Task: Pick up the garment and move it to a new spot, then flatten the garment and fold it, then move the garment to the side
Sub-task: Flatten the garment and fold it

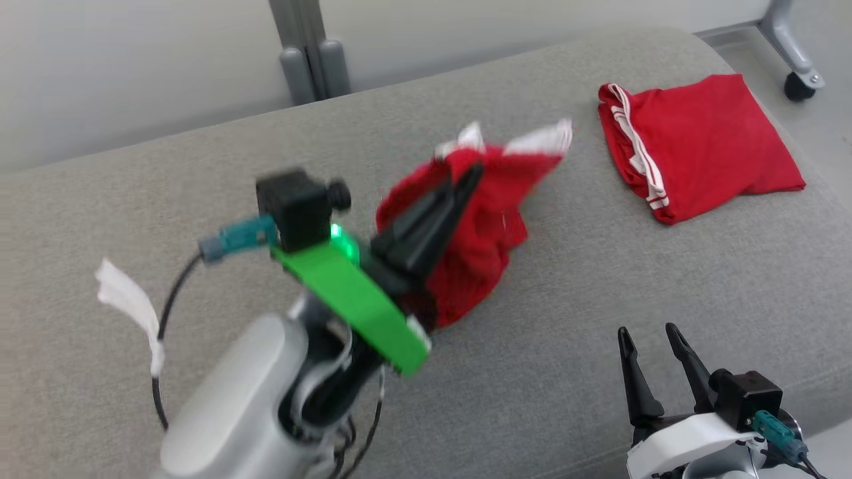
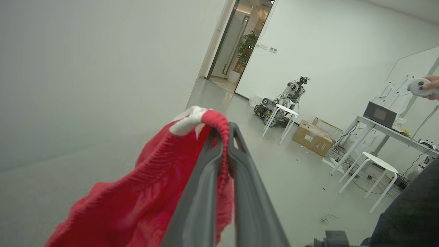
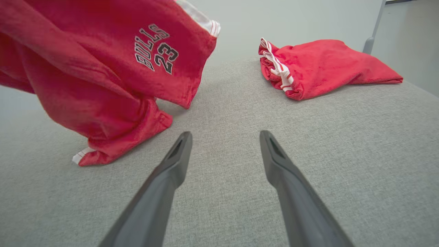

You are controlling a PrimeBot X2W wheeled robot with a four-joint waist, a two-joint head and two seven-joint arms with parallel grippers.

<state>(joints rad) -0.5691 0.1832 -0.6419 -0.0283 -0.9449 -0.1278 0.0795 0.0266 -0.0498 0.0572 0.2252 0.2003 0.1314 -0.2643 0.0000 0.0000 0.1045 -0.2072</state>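
Observation:
The garment (image 1: 486, 226) is red with white trim and hangs bunched from my left gripper (image 1: 469, 174), which is shut on it above the middle of the grey cushioned surface (image 1: 599, 279). In the left wrist view the white-edged hem of the garment (image 2: 154, 185) is pinched between the closed fingers of my left gripper (image 2: 223, 128). The right wrist view shows the garment (image 3: 92, 68) printed "BULLS 23", its lower end trailing on the surface. My right gripper (image 1: 649, 332) stands open and empty at the lower right, low over the grey fabric (image 3: 224, 135).
A second red garment (image 1: 699, 143) lies folded at the back right (image 3: 319, 67). A grey post (image 1: 309, 53) and a wheeled stand leg (image 1: 795, 73) stand behind the surface. A person's hand holding a white controller (image 2: 423, 87), stools and boxes appear beyond.

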